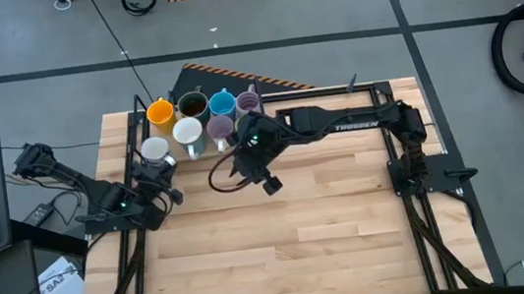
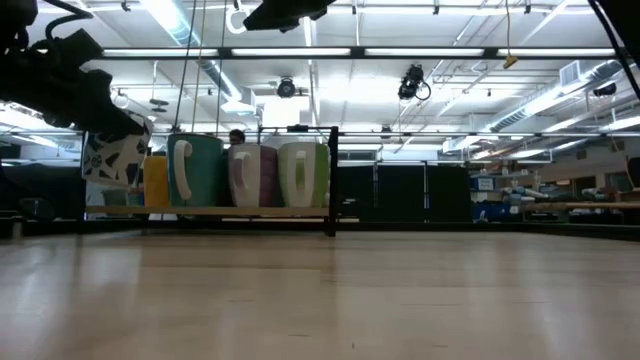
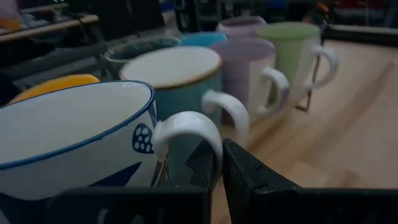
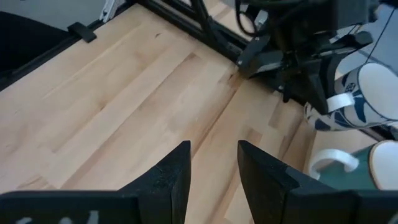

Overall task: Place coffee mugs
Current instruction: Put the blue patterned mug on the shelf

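Observation:
My left gripper (image 3: 214, 167) is at the table's far left, shut on a white mug with a blue rim and pattern (image 3: 74, 143); from above the mug (image 1: 154, 149) shows beside the group. The other coffee mugs stand in two rows there: orange (image 1: 161, 111), dark brown (image 1: 193, 104), blue (image 1: 222, 103), lilac (image 1: 248, 102), teal with a white inside (image 1: 187, 133), a second lilac (image 1: 219, 127). A green mug (image 2: 305, 173) ends the row in the low view. My right gripper (image 4: 211, 163) hangs open over bare wood, near side of the mugs (image 1: 269, 182). My left gripper pinches the white mug's handle (image 3: 200, 127) between its two fingers, at the handle's outer bend. The fingers (image 3: 249, 171) come nearly level from the table's left side. The mug sits slightly tilted, open end up, and in the low view its bottom (image 2: 112, 183) shows above the table line.
A black frame (image 1: 335, 91) runs along the table's far edge behind the mugs, with an upright post (image 2: 333, 180) beside the green mug. Bare wood (image 1: 331, 228) fills the middle and near part of the table. A desk with a mouse stands off the left edge.

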Tool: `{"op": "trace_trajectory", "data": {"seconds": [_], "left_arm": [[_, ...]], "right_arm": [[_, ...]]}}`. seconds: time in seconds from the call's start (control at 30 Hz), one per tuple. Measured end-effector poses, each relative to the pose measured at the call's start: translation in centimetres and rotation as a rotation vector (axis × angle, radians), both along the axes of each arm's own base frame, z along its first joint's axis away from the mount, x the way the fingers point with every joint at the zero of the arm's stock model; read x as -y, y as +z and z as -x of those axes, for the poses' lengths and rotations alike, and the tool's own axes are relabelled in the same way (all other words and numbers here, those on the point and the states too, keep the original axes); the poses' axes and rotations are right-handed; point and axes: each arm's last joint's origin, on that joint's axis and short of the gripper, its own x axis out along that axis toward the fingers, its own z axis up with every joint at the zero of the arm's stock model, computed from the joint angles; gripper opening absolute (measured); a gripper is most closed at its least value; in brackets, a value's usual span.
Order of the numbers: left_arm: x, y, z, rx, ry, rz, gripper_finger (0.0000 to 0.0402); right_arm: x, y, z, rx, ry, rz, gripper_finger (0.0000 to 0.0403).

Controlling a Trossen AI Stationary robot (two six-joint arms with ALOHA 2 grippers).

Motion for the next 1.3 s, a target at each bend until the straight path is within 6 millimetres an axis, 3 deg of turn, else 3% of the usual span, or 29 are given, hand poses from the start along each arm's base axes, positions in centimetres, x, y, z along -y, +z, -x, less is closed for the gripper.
{"op": "trace_trajectory", "data": {"seconds": [0.33, 0.57, 0.77, 1.3], "left_arm": [[-0.1, 0.1, 0.0, 0.088, 0.056, -0.018, 0.0023], [-0.1, -2.7, 0.0, 0.169, 0.072, 0.027, 0.0023], [0.1, -2.3, -0.6, 0.109, 0.060, -0.048, 0.0023], [-1.2, -2.4, -1.2, -0.034, 0.088, -0.032, 0.0023]], "right_arm": [[-0.3, 0.2, 0.4, -0.020, 0.023, -0.022, 0.0137], [-1.1, 0.2, 0.4, -0.029, 0.039, -0.038, 0.0137], [-1.3, 0.0, 0.5, -0.051, 0.030, -0.026, 0.0137], [-1.3, 0.0, 0.5, -0.046, 0.026, -0.021, 0.0137]]}}
